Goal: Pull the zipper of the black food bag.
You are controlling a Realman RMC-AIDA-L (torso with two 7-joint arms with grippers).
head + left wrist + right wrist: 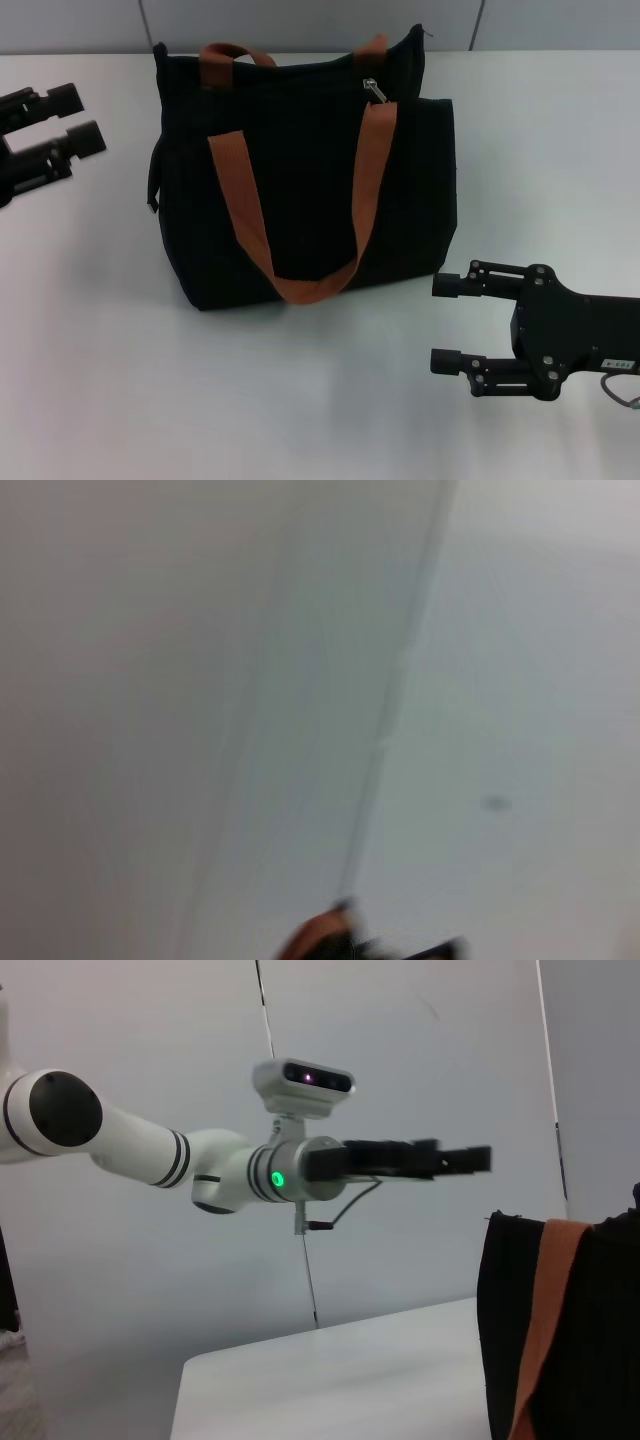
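The black food bag (300,190) stands upright in the middle of the white table, one rust-brown handle (368,170) draped over the front, the other at the back. The silver zipper (371,90) sits on the top edge toward the bag's right end. My left gripper (88,117) hovers open at the far left, level with the bag's top and well apart from it. My right gripper (438,323) is open low at the front right, its fingers pointing at the bag's lower right corner, a short gap away. The right wrist view shows the bag's side (590,1330) and the left arm (300,1170) beyond it.
The white table (300,400) stretches around the bag, with a grey panelled wall (300,20) behind it. In the left wrist view there is mostly wall, with a sliver of the bag's handle (320,942) at the edge.
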